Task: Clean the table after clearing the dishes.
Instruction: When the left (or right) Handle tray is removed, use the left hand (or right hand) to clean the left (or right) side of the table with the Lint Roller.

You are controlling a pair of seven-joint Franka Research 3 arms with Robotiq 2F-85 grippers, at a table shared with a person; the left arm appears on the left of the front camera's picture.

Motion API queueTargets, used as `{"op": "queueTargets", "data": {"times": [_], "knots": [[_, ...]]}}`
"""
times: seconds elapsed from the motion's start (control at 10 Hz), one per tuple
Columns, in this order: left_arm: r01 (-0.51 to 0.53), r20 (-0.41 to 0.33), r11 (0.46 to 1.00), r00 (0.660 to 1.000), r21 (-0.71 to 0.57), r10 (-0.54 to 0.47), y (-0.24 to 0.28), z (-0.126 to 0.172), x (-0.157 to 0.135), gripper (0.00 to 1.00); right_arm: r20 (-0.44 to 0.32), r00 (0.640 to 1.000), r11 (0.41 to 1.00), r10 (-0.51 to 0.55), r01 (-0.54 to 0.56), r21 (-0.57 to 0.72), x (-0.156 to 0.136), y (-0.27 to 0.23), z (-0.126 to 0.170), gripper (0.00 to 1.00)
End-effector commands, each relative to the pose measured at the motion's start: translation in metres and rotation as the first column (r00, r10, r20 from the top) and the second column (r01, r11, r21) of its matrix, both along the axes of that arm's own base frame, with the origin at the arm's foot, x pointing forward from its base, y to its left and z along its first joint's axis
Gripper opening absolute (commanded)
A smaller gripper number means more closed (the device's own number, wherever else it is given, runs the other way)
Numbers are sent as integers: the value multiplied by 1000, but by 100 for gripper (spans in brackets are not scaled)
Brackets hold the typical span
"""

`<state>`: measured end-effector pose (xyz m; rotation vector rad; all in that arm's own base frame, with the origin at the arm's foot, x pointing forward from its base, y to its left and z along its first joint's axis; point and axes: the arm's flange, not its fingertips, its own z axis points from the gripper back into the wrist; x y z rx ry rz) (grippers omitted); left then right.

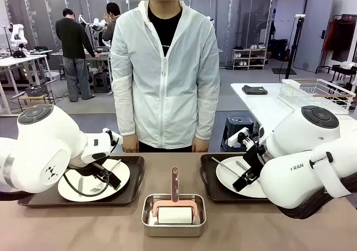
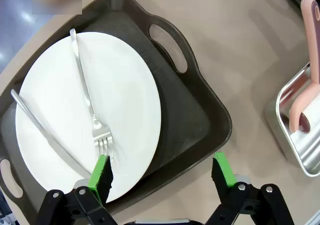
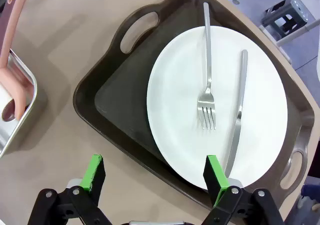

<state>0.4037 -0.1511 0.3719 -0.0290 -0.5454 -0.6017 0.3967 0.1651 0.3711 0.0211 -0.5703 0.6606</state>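
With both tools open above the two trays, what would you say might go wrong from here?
1. The fork and knife lie loose on the left plate, likewise on the right plate; a tilted tray would probably let them slide off.
2. The left tool straddles the plate's edge and the left tray's rim, one finger by the fork tines; closing here may push cutlery.
3. The steel pan sits between the trays; an inward swing might knock it.
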Motion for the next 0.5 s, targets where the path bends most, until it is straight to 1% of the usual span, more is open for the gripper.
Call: {"op": "queueTargets", "data": {"times": [0.0, 0.4], "knots": [[0, 0, 1000, 1000, 0, 0, 0, 0, 0, 100, 0, 1000, 1000, 0, 0, 0, 0, 0, 0, 100], [0, 0, 1000, 1000, 0, 0, 0, 0, 0, 100, 0, 1000, 1000, 0, 0, 0, 0, 0, 0, 100]]}}
